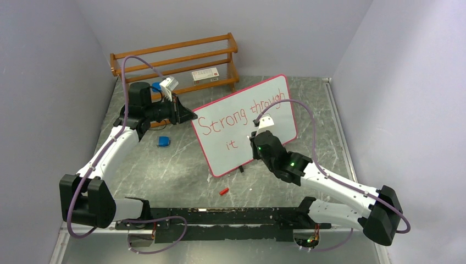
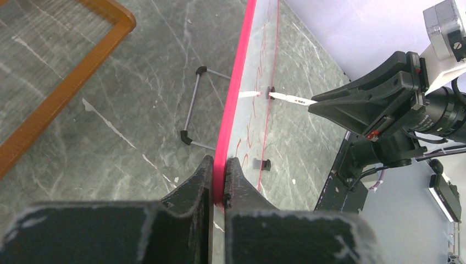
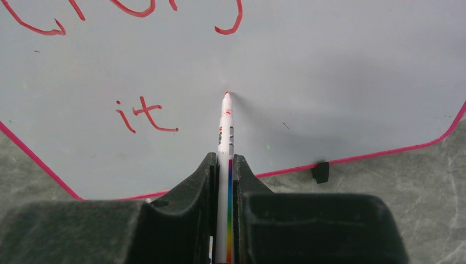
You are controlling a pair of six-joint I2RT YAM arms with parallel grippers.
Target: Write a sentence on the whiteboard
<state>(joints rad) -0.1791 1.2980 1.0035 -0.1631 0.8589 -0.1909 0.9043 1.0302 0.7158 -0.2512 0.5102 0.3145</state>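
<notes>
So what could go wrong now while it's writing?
The left tool pinches only the board's thin rim, so a hard push from the pen might make the board slip or tip. The right tool grips the pen far back from its tip, so it could wobble and the letters after "it" may come out messy.
</notes>
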